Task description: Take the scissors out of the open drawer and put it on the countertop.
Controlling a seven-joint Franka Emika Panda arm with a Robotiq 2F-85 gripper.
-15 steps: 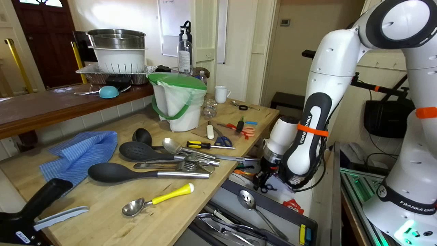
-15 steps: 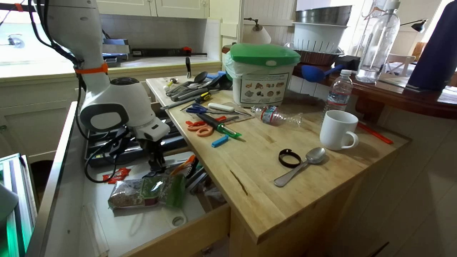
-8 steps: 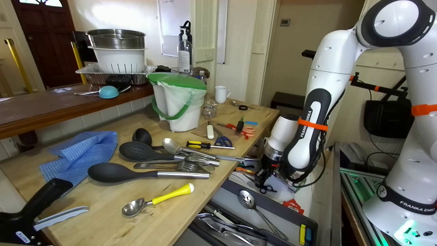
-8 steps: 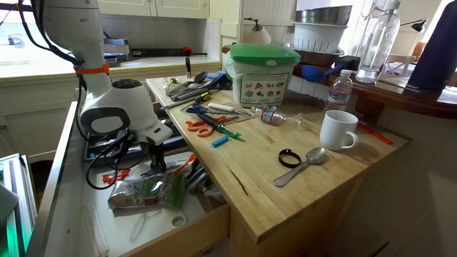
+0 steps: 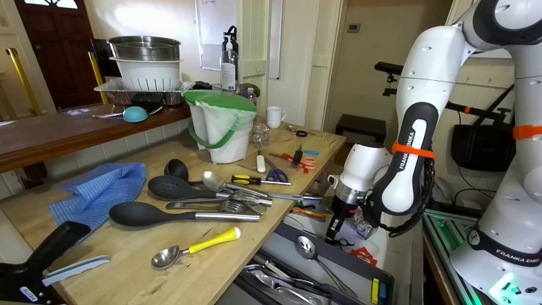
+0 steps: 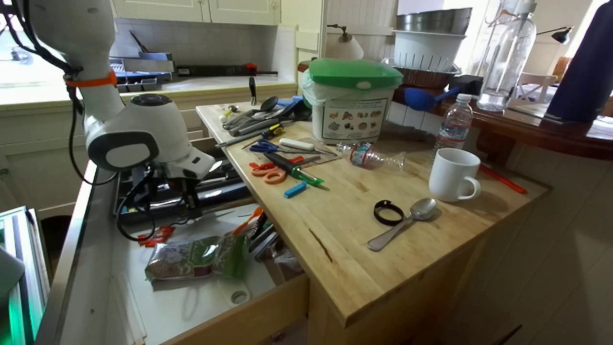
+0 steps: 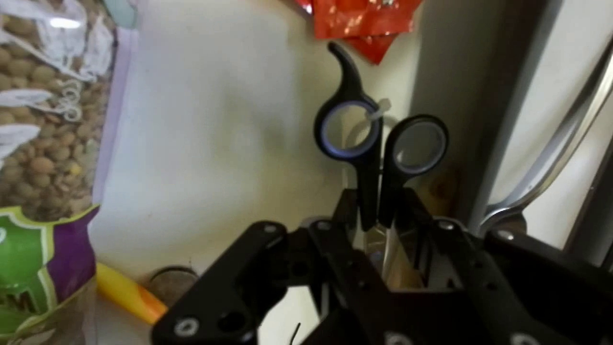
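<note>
A pair of scissors with black handles and violet-lined rings [image 7: 368,187] is inside the open drawer [image 6: 239,318]. My gripper [image 7: 378,211] is shut on the scissors just below the finger rings, the rings facing away from the palm. The blades point back between my fingers and are partly hidden. In both exterior views my gripper [image 5: 332,237] [image 6: 191,211] is low in the drawer, with the scissors' handles [image 5: 346,242] showing beside its tips. I cannot tell whether the scissors touch the drawer floor. The pale wooden countertop [image 5: 139,271] [image 6: 354,201] is beside and above the drawer.
A lentil bag [image 7: 52,158] and red packets [image 7: 364,19] lie near the scissors. A grey utensil tray with a slotted spoon [image 5: 305,248] is alongside. Blue scissors [image 5: 277,175], orange scissors [image 5: 308,162], utensils, a mug [image 6: 452,175] and a green-lidded bucket [image 5: 228,140] are on the countertop.
My gripper has moved away from the lentil bag toward the tray and tilted, and the black scissors have shifted with it toward the red packets.
</note>
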